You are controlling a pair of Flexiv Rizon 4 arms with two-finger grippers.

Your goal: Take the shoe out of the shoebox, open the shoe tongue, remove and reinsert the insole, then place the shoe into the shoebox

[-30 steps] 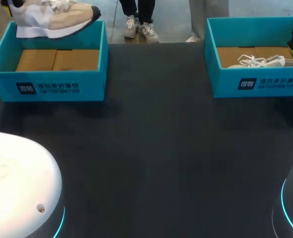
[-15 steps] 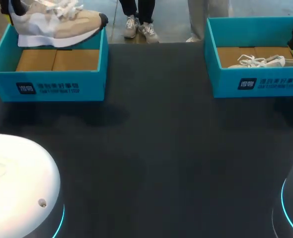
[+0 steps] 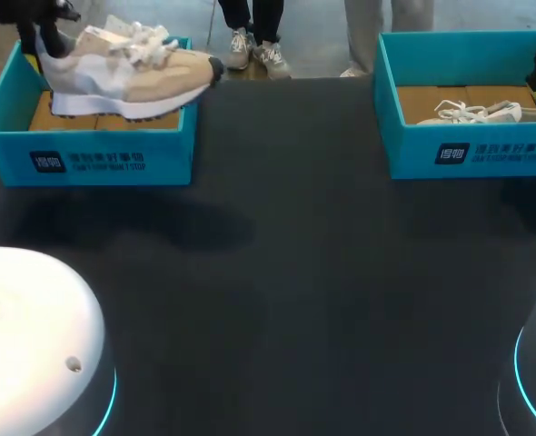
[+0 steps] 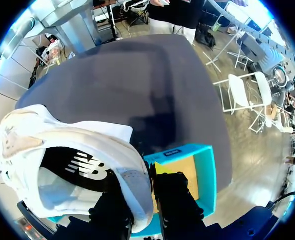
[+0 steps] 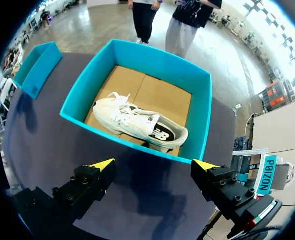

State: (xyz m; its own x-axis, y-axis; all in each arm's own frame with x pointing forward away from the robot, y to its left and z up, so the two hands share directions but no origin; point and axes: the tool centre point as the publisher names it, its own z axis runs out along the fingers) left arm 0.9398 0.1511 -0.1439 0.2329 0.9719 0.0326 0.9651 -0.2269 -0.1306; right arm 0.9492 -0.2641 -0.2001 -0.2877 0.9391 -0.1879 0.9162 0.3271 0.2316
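A beige and white sneaker point(image 3: 127, 73) hangs level over the left teal shoebox point(image 3: 86, 159), its toe past the box's right wall. My left gripper point(image 3: 43, 38) is shut on its heel collar. In the left wrist view the heel collar point(image 4: 135, 185) sits between the dark fingers of the left gripper point(image 4: 147, 205), with the left shoebox point(image 4: 207, 170) below. My right gripper point(image 5: 154, 165) stands open above the near wall of the right shoebox point(image 5: 137, 55). Inside that box a white sneaker point(image 5: 137, 122) lies on brown cardboard.
The right shoebox point(image 3: 468, 154) with the white sneaker point(image 3: 481, 112) stands at the table's back right. Dark tabletop point(image 3: 286, 272) stretches between and in front of the two boxes. The white arm bases fill the near corners.
The left arm has brought the beige sneaker down and to the right, nearer the box's front wall. The right arm and the white sneaker have not moved.
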